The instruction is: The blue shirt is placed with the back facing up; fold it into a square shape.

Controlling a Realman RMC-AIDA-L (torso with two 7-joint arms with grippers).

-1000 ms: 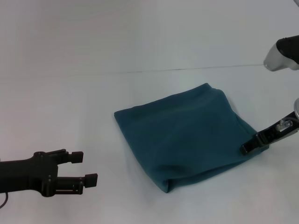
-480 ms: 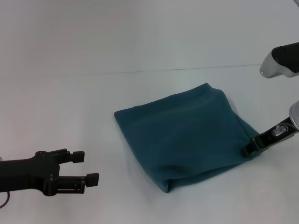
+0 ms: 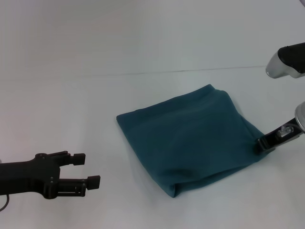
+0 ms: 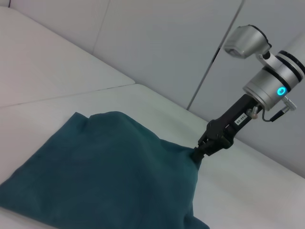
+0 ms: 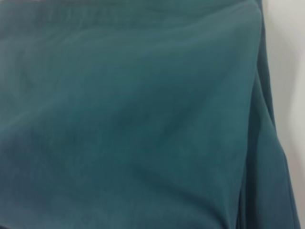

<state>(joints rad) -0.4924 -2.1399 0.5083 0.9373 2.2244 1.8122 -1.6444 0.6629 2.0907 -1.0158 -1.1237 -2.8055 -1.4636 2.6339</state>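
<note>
Left gripper (image 3: 90, 169) hung low over the white table (image 3: 71, 105), well left of the cloth, jaws apart and gripping nothing. Blue shirt (image 3: 188, 138) lay mid-table, folded into a rough square, one corner toward the robot. Right gripper (image 3: 265, 142) sat at the shirt's right corner, touching the fabric; its jaws were closing on the cloth.

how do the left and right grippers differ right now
The left gripper hangs over bare table, well clear of the blue shirt, fingers open. The right gripper sits at the shirt's right corner, and its fingers are closing. Both have black fingers.
</note>
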